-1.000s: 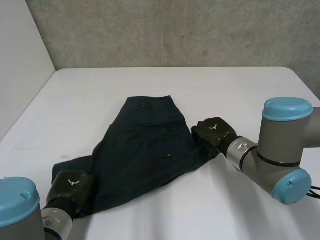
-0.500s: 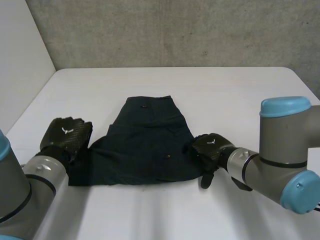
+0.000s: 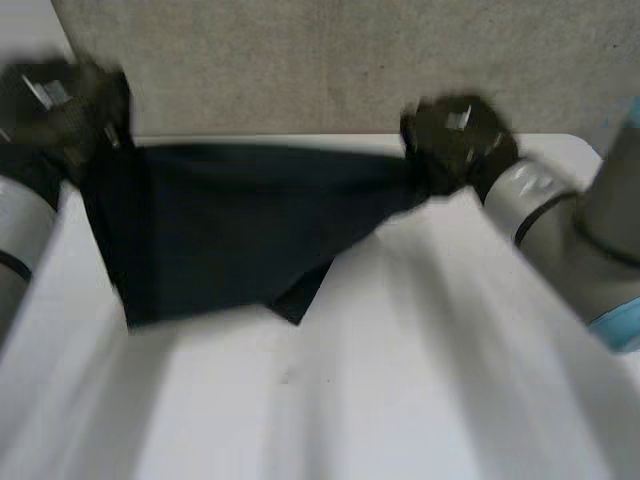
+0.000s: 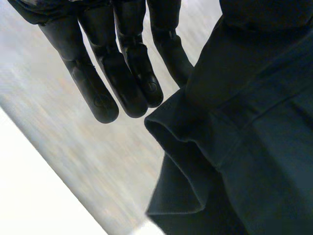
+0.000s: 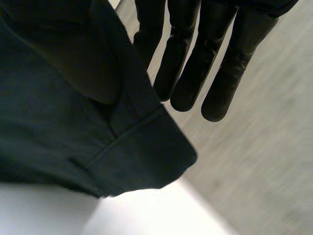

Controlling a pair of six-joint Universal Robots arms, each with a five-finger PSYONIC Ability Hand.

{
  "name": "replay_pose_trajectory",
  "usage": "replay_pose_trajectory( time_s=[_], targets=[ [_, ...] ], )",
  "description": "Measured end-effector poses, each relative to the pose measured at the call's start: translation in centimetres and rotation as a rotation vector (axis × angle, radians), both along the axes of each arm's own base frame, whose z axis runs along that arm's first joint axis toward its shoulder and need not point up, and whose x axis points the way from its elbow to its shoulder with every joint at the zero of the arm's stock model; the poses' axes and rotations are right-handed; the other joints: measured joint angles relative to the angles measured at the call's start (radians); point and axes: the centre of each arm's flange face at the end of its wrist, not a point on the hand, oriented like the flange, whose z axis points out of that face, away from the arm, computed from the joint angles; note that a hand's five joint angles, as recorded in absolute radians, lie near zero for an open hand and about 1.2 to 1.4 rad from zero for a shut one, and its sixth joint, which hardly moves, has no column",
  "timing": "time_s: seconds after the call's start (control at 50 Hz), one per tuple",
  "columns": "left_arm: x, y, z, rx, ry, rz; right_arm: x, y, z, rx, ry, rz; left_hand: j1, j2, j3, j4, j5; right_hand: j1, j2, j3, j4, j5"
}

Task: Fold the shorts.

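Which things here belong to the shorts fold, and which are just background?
In the job:
shorts, held up and stretched between the hands
left hand, pinching one end
right hand, pinching the other end

Just there:
white table
grey concrete wall behind it

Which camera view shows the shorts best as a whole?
The head view: the whole shorts hang stretched between the left hand and the right hand. Each wrist view gives a close corner of them beside that hand's straight fingers.
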Motion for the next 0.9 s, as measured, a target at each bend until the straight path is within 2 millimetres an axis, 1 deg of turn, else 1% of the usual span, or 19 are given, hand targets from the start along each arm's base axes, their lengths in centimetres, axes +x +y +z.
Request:
replay_pose_trajectory(
  time_s=[0.12,0.22,0.24,0.26,0.32,0.36,0.44,0.5,0.6,0.62,0.64,0.66,0.7,0.74,0.76,0.78,0.8,0.82,0.9],
  targets=[
    [1.1,2.6,9.4,-0.262,0.11,0.006,-1.3,2.8,9.7,-0.246,-0.114,0.009,0.0,0.0,0.0,0.0,0.0,0.0,0.0,0.001,0.0,0.017],
    [2.1,5.3,14.6,-0.392,0.177,0.005,-2.4,5.2,14.7,-0.372,-0.177,0.01,0.0,0.001,0.0,0.003,0.0,0.0,0.0,0.001,0.001,0.017],
    [2.1,5.3,14.6,-0.392,0.177,0.005,-2.4,5.2,14.7,-0.372,-0.177,0.01,0.0,0.001,0.0,0.003,0.0,0.0,0.0,0.001,0.001,0.017],
    [2.5,6.1,15.9,-0.423,0.197,0.006,-2.7,5.8,15.6,-0.396,-0.189,0.009,0.0,0.001,0.001,0.003,0.0,0.0,0.0,0.001,0.001,0.017],
    [3.0,7.2,17.4,-0.457,0.224,0.007,-3.5,7.4,17.7,-0.444,-0.216,0.004,0.0,0.001,0.0,0.003,0.0,0.0,0.0,0.001,0.001,0.017],
    [3.2,7.7,18.1,-0.467,0.235,0.008,-3.8,7.8,18.1,-0.455,-0.221,0.002,0.0,0.001,0.001,0.003,0.0,0.0,0.0,0.001,0.001,0.017],
    [3.3,7.9,18.1,-0.457,0.237,0.008,-4.6,8.9,19.1,-0.467,-0.228,-0.009,0.0,0.001,0.001,0.003,0.0,0.0,0.0,0.001,0.001,0.017],
    [3.1,7.4,17.4,-0.424,0.226,0.008,-4.7,8.9,18.8,-0.447,-0.216,-0.016,0.0,0.001,0.001,0.004,0.0,0.0,0.0,0.001,0.001,0.017],
    [1.5,3.4,12.8,-0.253,0.157,0.006,-3.7,6.1,15.3,-0.31,-0.142,-0.025,0.0,0.001,0.001,0.004,0.0,0.0,0.0,0.001,0.001,0.017],
    [1.5,3.4,12.8,-0.253,0.157,0.006,-3.7,6.1,15.3,-0.31,-0.142,-0.025,0.0,0.001,0.001,0.004,0.0,0.0,0.0,0.001,0.001,0.017],
    [0.8,1.7,10.8,-0.186,0.128,0.008,-3.5,5.6,14.5,-0.283,-0.128,-0.025,0.0,0.001,0.001,0.004,0.0,0.0,0.0,0.001,0.001,0.017],
    [-0.1,-0.5,8.3,-0.106,0.094,0.011,-2.5,3.5,11.6,-0.192,-0.079,-0.025,0.0,0.002,0.002,0.004,0.0,0.0,0.0,0.001,0.003,0.017],
    [-0.6,-2.0,6.4,-0.048,0.069,0.014,-2.0,2.4,9.9,-0.146,-0.052,-0.025,0.0,0.002,0.002,0.004,0.0,0.0,0.0,0.001,0.004,0.017],
    [-1.9,-5.3,2.2,0.064,0.021,0.018,-0.9,0.4,6.6,-0.067,0.0,-0.022,0.0,0.002,0.002,0.004,0.0,0.003,0.0,0.001,0.004,0.017],
    [-2.1,-5.6,1.7,0.075,0.016,0.018,-0.8,0.1,6.0,-0.054,0.01,-0.022,0.0,0.002,0.002,0.004,0.0,0.003,0.0,0.001,0.004,0.017],
    [-2.7,-7.4,-0.5,0.124,-0.006,0.021,-0.2,-0.9,4.3,-0.02,0.036,-0.021,0.0,0.002,0.002,0.004,0.0,0.003,0.0,0.001,0.004,0.017],
    [-2.7,-7.4,-0.5,0.124,-0.006,0.021,-0.2,-0.9,4.3,-0.02,0.036,-0.021,0.0,0.002,0.002,0.004,0.0,0.003,0.0,0.001,0.004,0.017],
    [-3.7,-10.0,-3.9,0.185,-0.035,0.024,0.6,-2.7,1.4,0.023,0.078,-0.028,0.0,0.002,0.002,0.004,0.0,0.003,0.0,0.001,0.004,0.017],
    [-5.1,-13.4,-7.5,0.222,-0.057,0.029,1.8,-5.4,-2.0,0.036,0.113,-0.057,0.0,0.002,0.003,0.004,0.0,0.003,0.0,0.001,0.004,0.017]
  ],
)
